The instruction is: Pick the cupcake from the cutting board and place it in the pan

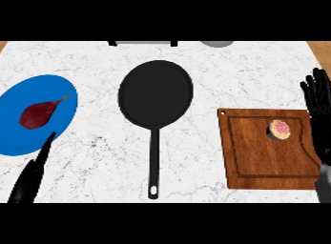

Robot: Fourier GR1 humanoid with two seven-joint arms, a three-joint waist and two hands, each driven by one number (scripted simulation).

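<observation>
Looking steeply down in the head view, the white marble counter (pixel 90 157) carries three main things in a row. At the right lies a brown wooden cutting board (pixel 263 167), and the cupcake (pixel 281 129), with pink icing, sits on it near its upper right corner. In the middle is a black frying pan (pixel 156 93), its bowl bare and its long handle (pixel 154 162) pointing toward the lower edge. The pan is well apart from the cupcake. At the left is a blue plate (pixel 13 128) with a dark red, pear-shaped vegetable (pixel 39 114) on it.

The right hand (pixel 327 119) stands at the right edge beside the board, fingers straight and spread, holding nothing. The left hand (pixel 30 178) shows edge-on at the lower left, fingers straight, their tip overlapping the plate's lower rim, also holding nothing.
</observation>
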